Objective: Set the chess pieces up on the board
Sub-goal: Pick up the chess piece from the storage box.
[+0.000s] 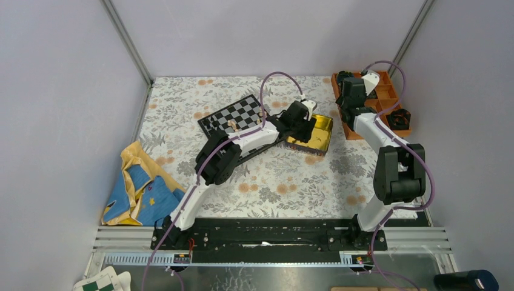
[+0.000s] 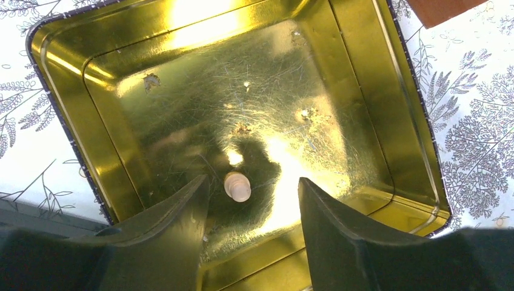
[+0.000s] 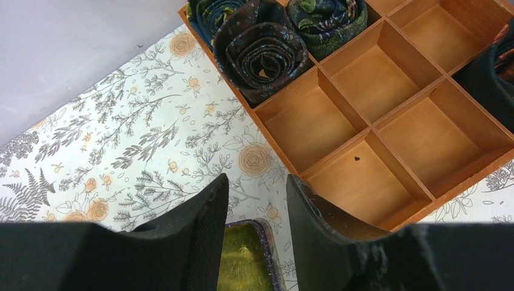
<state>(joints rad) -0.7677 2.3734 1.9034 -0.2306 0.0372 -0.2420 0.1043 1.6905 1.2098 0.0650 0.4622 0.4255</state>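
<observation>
**Operator:** What is my left end effector doing?

**Observer:** Your left end effector [image 2: 253,188] hangs over the shiny gold rectangular tin [image 2: 182,103], with its jaws partly apart. A small light tan wooden chess piece [image 2: 237,187] lies on the tin's floor between the fingers, and neither finger touches it.

**Operator:** And the board?

**Observer:** The black-and-grey checkered chessboard [image 1: 236,112] lies on the floral-clothed desk [image 1: 291,188], just left of that end effector. A couple of tan pieces [image 1: 232,125] stand on it.

**Operator:** And my right?

**Observer:** Your right end effector [image 3: 256,182] hovers beside the orange wooden compartment tray [image 3: 309,118], with its jaws apart and nothing between them.
</observation>
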